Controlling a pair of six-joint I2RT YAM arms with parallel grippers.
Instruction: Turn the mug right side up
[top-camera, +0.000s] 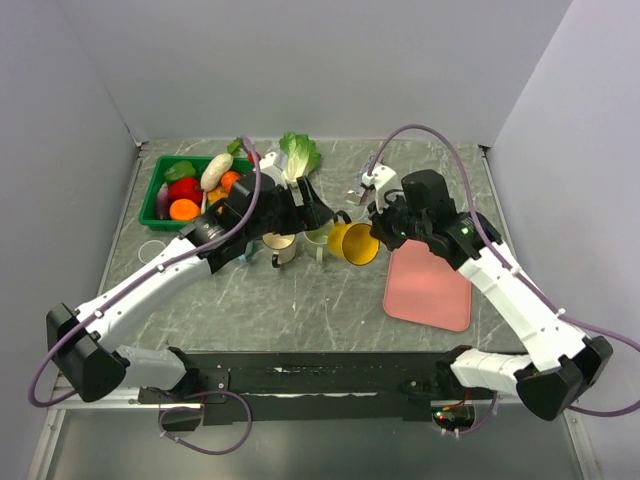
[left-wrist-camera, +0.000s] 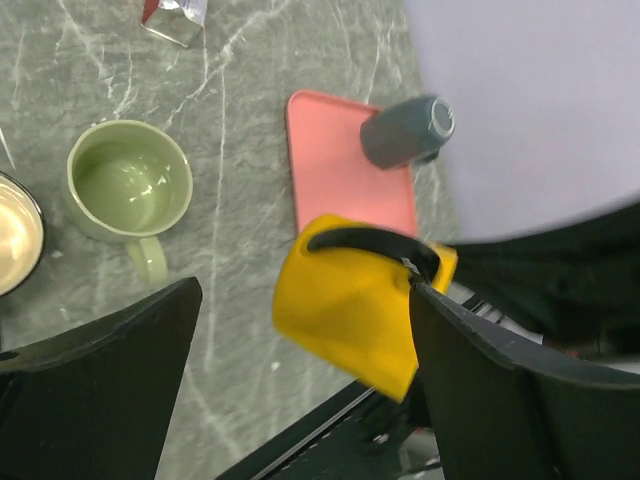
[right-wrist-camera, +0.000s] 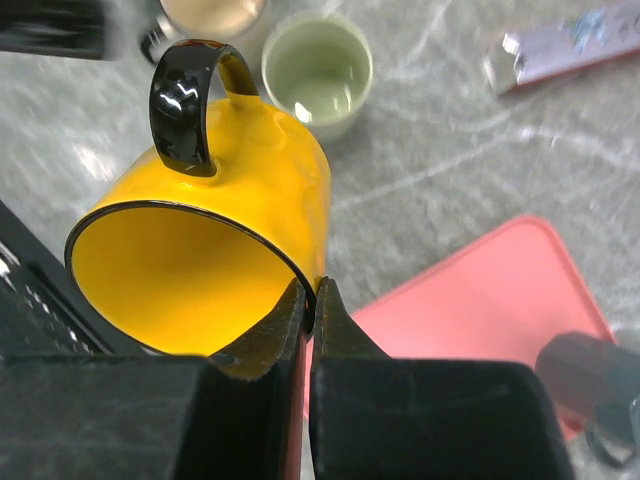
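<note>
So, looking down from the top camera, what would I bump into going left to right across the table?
You'd meet the green vegetable bin → cream mug → pale green mug → yellow mug → pink tray.

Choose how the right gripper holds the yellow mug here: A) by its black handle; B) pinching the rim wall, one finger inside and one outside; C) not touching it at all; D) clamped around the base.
B: in the right wrist view the right gripper is shut on the rim of the yellow mug, which is tipped on its side, while the black handle stands free.
</note>
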